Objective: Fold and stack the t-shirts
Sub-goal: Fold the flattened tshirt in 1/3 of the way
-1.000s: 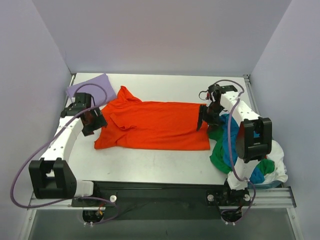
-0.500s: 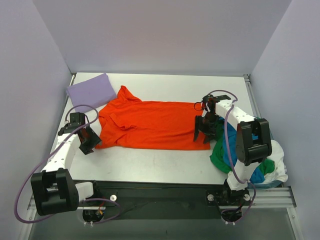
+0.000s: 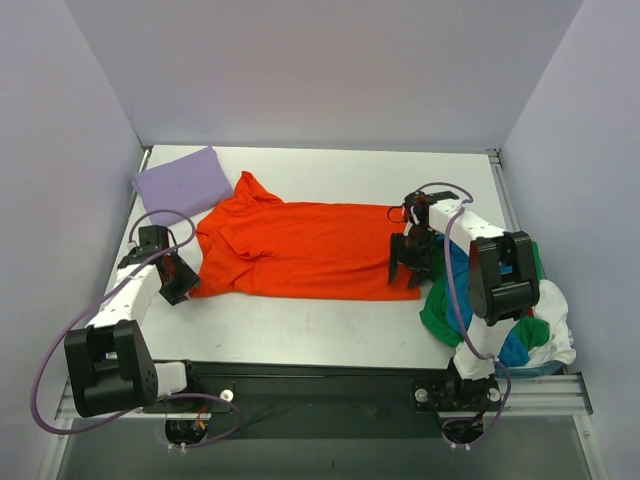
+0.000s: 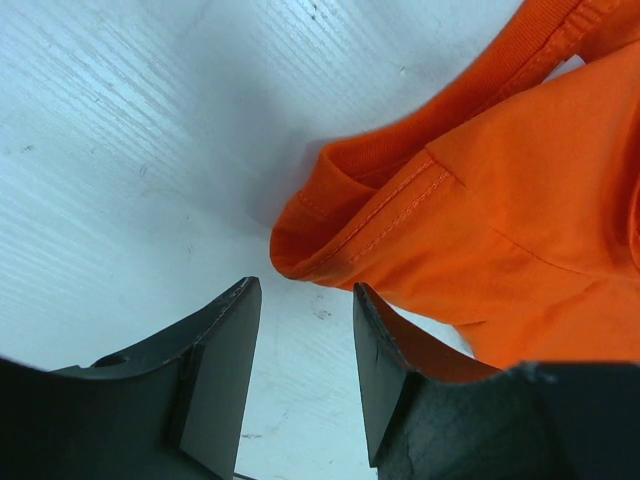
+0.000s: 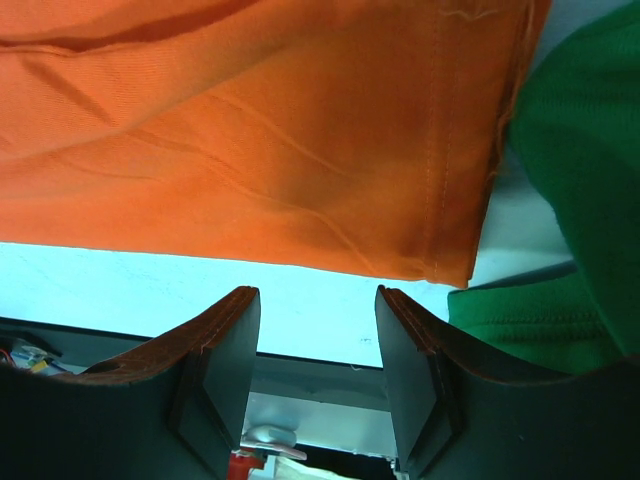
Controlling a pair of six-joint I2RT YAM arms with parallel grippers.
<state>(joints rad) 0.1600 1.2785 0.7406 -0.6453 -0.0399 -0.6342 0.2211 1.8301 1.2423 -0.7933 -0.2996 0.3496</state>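
An orange-red t-shirt (image 3: 300,250) lies spread flat across the middle of the table. My left gripper (image 3: 178,283) is low at its near left corner, open. In the left wrist view the orange corner (image 4: 330,235) lies just ahead of the left gripper (image 4: 305,288), with only bare table between the fingers. My right gripper (image 3: 410,265) hovers at the shirt's near right corner, open; in the right wrist view the right gripper (image 5: 315,294) is just short of the orange hem (image 5: 300,150). A folded lavender t-shirt (image 3: 183,182) lies at the back left.
A heap of green (image 3: 435,310), blue (image 3: 462,290) and white (image 3: 555,320) t-shirts lies at the right, under the right arm. Green cloth (image 5: 580,180) touches the orange hem's right end. Grey walls close in the table on three sides.
The left gripper came toward the near side and down beside the orange shirt's near left corner, its jaws narrowing. The right gripper moved slightly nearer and down to the near right corner.
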